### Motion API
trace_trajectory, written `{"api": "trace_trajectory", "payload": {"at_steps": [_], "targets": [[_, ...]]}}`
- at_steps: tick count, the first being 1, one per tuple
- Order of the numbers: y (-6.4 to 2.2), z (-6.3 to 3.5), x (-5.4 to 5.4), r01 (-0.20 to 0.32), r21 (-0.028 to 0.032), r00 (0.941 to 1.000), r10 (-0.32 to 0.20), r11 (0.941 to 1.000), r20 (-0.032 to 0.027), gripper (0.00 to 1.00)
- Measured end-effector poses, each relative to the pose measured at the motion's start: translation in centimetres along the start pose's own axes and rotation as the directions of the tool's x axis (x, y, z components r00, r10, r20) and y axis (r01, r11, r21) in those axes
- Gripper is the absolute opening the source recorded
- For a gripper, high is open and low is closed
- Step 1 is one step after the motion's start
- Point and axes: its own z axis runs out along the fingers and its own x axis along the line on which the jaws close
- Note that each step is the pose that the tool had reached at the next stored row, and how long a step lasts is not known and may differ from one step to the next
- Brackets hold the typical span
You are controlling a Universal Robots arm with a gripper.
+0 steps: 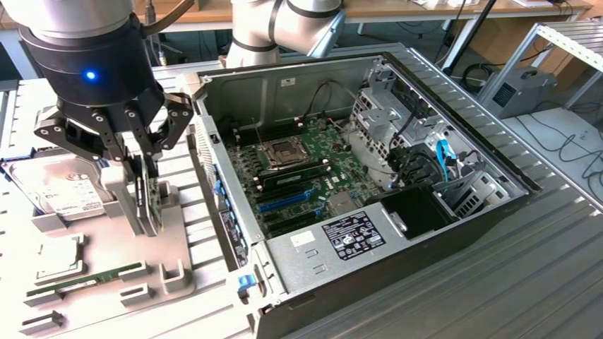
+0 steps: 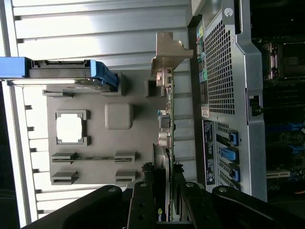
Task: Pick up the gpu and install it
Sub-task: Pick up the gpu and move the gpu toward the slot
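Observation:
The gpu (image 1: 148, 208) is a thin dark card standing on edge over the grey parts tray (image 1: 183, 244), at the exterior view's left. My gripper (image 1: 141, 171) hangs straight above it, with one finger on each face of the card's upper part, shut on it. In the wrist view the gpu (image 2: 167, 119) shows edge-on, its silvery bracket at the far end, running back between my gripper (image 2: 164, 193) fingers. Whether its lower edge still sits in the tray's slot I cannot tell. The open computer case (image 1: 471, 141) lies beside the tray, with the motherboard (image 1: 301, 169) and its blue slots (image 1: 282, 203) exposed.
On the tray lie a silver hard drive in a blue frame (image 1: 56, 187), a square processor (image 1: 56, 258) and a narrow green RAM stick (image 1: 85, 277). The case's perforated rear wall (image 2: 221, 71) stands close beside the card. Cables and drive cages fill the case's far end.

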Motion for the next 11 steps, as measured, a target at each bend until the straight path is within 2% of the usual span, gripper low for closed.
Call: {"api": "trace_trajectory", "payload": {"at_steps": [11], "targets": [[0.0, -0.37, -0.01, 0.0, -0.0001, 1.0, 0.0, 1.0, 0.0, 0.26]]}}
